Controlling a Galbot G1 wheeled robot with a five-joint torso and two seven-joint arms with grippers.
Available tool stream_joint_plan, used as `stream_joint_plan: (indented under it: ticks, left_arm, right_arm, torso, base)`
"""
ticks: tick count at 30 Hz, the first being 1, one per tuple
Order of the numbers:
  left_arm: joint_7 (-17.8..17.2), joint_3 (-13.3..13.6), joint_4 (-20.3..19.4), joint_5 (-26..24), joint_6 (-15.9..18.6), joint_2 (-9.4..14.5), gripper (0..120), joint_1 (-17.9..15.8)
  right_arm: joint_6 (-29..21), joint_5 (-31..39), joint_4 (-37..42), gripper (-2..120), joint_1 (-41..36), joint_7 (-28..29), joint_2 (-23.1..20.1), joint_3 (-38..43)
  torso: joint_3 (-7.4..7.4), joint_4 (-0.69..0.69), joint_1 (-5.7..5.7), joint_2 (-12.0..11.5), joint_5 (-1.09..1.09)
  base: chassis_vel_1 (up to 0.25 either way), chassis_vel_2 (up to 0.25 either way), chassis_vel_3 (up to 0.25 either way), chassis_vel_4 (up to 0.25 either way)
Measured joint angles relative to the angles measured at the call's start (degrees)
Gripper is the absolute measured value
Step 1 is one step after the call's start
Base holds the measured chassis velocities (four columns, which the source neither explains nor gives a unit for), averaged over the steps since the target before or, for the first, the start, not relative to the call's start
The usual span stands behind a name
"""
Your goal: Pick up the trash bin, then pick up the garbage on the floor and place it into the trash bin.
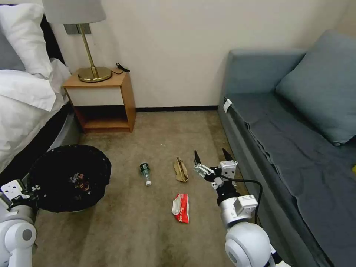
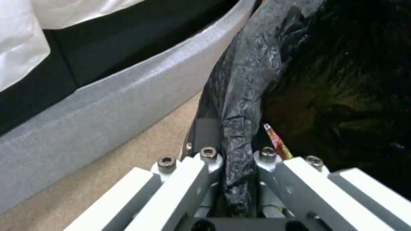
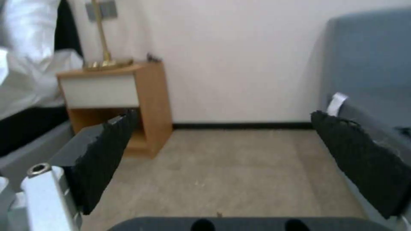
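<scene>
The left gripper (image 2: 233, 166) is clenched on the rim of the trash bin (image 1: 70, 178), pinching the crinkly black bag (image 2: 240, 106) between its fingers; in the head view the bin sits at the near left, beside the bed (image 1: 26, 96), tilted so its dark mouth faces the camera. Some litter already lies inside it — a colourful wrapper (image 1: 79, 180) at the bottom.

The right gripper (image 1: 213, 157) hangs over the carpet (image 1: 148, 237) at the right, just beside the grey sofa (image 1: 296, 148), its two black fingers (image 3: 364, 160) spread wide apart and holding nothing.

Three pieces of garbage remain on the floor between the bin and the right gripper: a small clear bottle (image 1: 145, 173) with a green label and white cap, lying on its side near the middle; a crumpled brown paper bag (image 1: 180, 170) to its right, just left of the right gripper; and a red-and-white wrapper (image 1: 181, 208) nearer to the robot.

Far left, a wooden nightstand (image 1: 104, 102) stands against the wall — a brass lamp (image 1: 91, 55) on top.
</scene>
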Motion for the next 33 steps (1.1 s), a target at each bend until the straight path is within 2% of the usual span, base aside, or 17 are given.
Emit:
stream_joint_plan:
  ticks: [1,3,5,6,7,8,9,10,12,13,16,19,22,33]
  left_arm:
    - [0.00,0.00,0.00,0.00,0.00,0.00,2,0.00]
    - [0.01,0.20,0.13,0.13,-0.01,-0.10,2,-0.02]
    - [0.03,0.38,0.36,0.44,-0.05,-0.43,2,-0.03]
    - [0.03,0.38,0.36,0.44,-0.05,-0.43,2,-0.03]
    - [0.05,0.42,0.42,0.54,-0.07,-0.51,2,-0.03]
    - [0.09,0.44,0.52,0.62,-0.11,-0.56,2,-0.02]
    - [0.15,0.48,0.65,0.77,-0.18,-0.66,2,-0.02]
    - [0.15,0.48,0.65,0.77,-0.18,-0.66,2,-0.02]
    - [0.21,0.51,0.92,0.99,-0.25,-0.73,2,-0.11]
    - [0.21,0.51,0.92,0.99,-0.25,-0.73,2,-0.11]
    - [0.26,0.57,1.22,1.28,-0.39,-0.75,2,-0.29]
    - [0.29,0.57,1.32,1.31,-0.44,-0.83,2,-0.35]
    - [0.39,0.63,1.39,1.52,-0.66,-0.98,2,-0.27]
    - [0.50,1.22,1.42,2.19,-0.87,-1.19,2,-0.02]
  right_arm:
    - [0.00,0.00,0.00,100,0.00,0.00,0.00,0.00]
    - [-3.03,4.70,-1.12,100,3.11,1.84,-1.43,-2.29]
    - [-10.52,14.24,-3.83,100,9.56,6.63,-3.85,-7.22]
    - [-10.52,14.24,-3.83,100,9.56,6.63,-3.85,-7.22]
    - [-12.51,17.37,-5.04,100,11.38,8.14,-4.47,-8.87]
    - [-14.32,20.81,-6.60,100,13.21,9.54,-4.93,-10.60]
    - [-17.37,27.27,-9.75,100,16.58,12.22,-5.22,-13.77]
    - [-17.37,27.27,-9.75,100,16.58,12.22,-5.22,-13.77]
    - [-20.81,36.00,-14.82,100,21.05,15.83,-4.55,-18.39]
    - [-20.81,36.00,-14.82,100,21.05,15.83,-4.55,-18.39]
    - [-23.58,42.03,-19.89,100,24.74,18.46,-2.85,-23.57]
    - [-23.82,42.21,-22.37,100,25.58,18.51,-1.86,-25.52]
    - [-23.81,40.89,-28.65,100,26.63,18.09,0.75,-28.01]
    - [-22.13,37.10,-38.76,100,26.78,15.11,3.04,-29.87]
  torso:
    - [0.00,0.00,0.00,0.00,0.00]
    - [0.00,-0.01,0.00,0.00,0.00]
    - [-0.01,0.01,0.00,0.00,-0.01]
    - [-0.01,0.01,0.00,0.00,-0.01]
    - [0.00,0.01,0.00,0.00,-0.01]
    - [0.00,0.00,-0.01,0.00,-0.01]
    - [0.00,0.01,0.00,0.00,-0.01]
    - [0.00,0.01,0.00,0.00,-0.01]
    - [0.00,0.01,0.00,0.00,0.00]
    - [0.00,0.01,0.00,0.00,0.00]
    - [0.00,0.01,0.00,0.00,-0.01]
    - [-0.01,0.00,0.00,0.00,0.00]
    - [-0.01,0.01,0.00,0.00,0.00]
    - [0.00,0.00,0.00,0.00,-0.01]
  base:
    - [-0.032,0.023,0.067,-0.045]
    - [0.000,0.000,0.000,0.000]
    - [0.000,0.000,0.000,0.000]
    - [0.000,0.000,0.000,0.000]
    - [0.000,0.000,0.000,0.000]
    - [0.000,0.000,0.000,0.000]
    - [0.000,0.000,0.000,0.000]
    - [0.000,0.000,0.000,0.000]
    - [0.000,0.000,0.000,0.000]
    - [0.000,0.000,0.000,0.000]
    - [0.000,0.000,0.000,0.000]
    - [0.000,0.000,0.000,0.000]
    - [0.000,0.000,0.000,0.000]
    - [0.000,0.000,0.000,0.000]
